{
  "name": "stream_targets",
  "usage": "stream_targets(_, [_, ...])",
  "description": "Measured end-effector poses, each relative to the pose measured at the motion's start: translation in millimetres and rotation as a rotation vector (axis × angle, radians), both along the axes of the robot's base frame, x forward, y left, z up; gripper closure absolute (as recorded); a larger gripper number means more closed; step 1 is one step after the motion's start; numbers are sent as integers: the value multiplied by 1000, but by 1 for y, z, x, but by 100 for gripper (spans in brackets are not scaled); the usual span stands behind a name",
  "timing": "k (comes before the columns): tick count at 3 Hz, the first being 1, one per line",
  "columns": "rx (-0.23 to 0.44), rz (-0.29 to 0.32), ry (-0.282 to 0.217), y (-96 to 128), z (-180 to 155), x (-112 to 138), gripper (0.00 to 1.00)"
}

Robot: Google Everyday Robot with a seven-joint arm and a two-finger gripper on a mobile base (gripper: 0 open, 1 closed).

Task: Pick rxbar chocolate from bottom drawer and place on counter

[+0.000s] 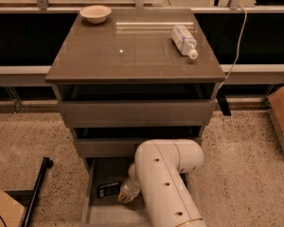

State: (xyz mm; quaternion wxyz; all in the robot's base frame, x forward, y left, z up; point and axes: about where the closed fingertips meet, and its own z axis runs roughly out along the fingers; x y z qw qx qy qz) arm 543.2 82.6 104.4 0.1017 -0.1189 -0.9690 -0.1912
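Note:
The rxbar chocolate point(109, 189), a small dark flat bar, lies on the floor of the bottom drawer point(98, 213), towards its left side. My gripper point(125, 196) reaches down into that drawer just right of the bar, and the white arm point(163, 183) hides most of it. I cannot make out whether it touches the bar. The counter point(128, 51) is the glossy grey-brown top of the cabinet.
A pale bowl point(95, 13) sits at the counter's back left, and a clear plastic bottle point(184, 40) lies at its back right. The two upper drawers point(135, 111) stand slightly open. Cardboard boxes point(283, 110) flank the cabinet, and a black stand leg point(36, 188) lies at left.

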Motion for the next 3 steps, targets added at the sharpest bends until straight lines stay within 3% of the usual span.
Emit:
stream_targets(1, [0, 0, 0, 0, 0, 0, 100])
stream_targets(2, [0, 14, -48, 5, 20, -1, 82])
stream_targets(3, [8, 69, -209, 34, 83, 23, 58])
